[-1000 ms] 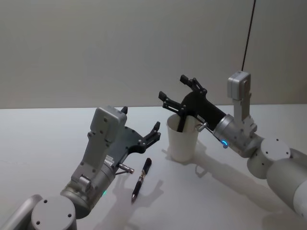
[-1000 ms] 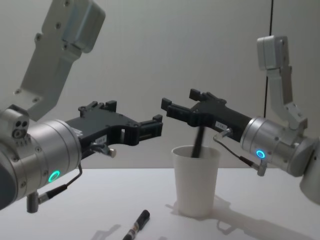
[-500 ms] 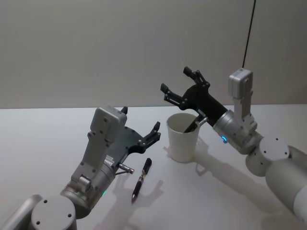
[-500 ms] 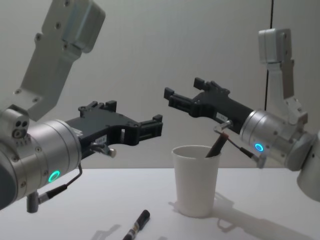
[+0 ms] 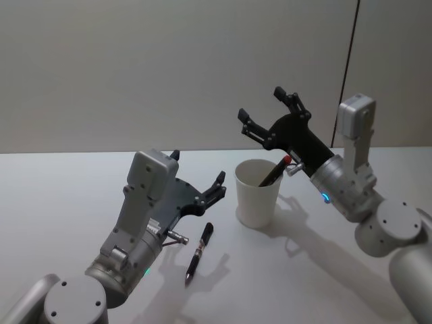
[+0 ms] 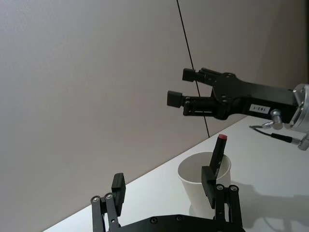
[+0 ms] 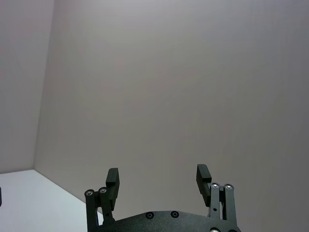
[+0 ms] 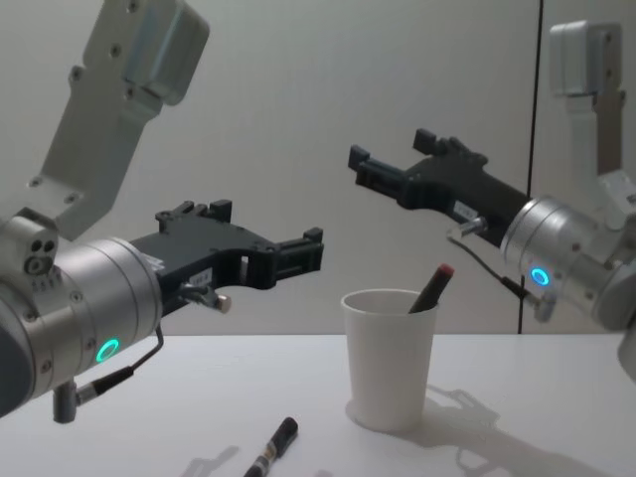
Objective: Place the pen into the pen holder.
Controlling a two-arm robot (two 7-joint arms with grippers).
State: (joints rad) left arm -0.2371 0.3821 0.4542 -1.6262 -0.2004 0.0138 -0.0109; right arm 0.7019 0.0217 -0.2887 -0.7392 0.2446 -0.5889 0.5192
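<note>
We note slim black pen (image 5: 200, 251) lying near-far on white table (image 5: 67, 202), below and nearward of left gripper (image 5: 198, 167), jaws apart; right gripper (image 5: 260, 102), likewise spread, farther right.

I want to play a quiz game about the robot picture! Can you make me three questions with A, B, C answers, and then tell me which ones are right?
1. Where is the pen with the red end?
A. on a shelf
B. in the paper cup
C. inside a drawer

2. How many pens can you see?
A. one
B. two
C. four

3. How are the fingers of the right gripper?
A. open and empty
B. shut on a pen
C. shut on a spoon

Answers:
1 B: the pen leans inside the cup, with its red end poking over the rim.
2 B: one pen is in the cup, and a black pen lies on the table near the left gripper, which is open too.
3 A: the fingers are spread wide above the cup with nothing between them.
</note>
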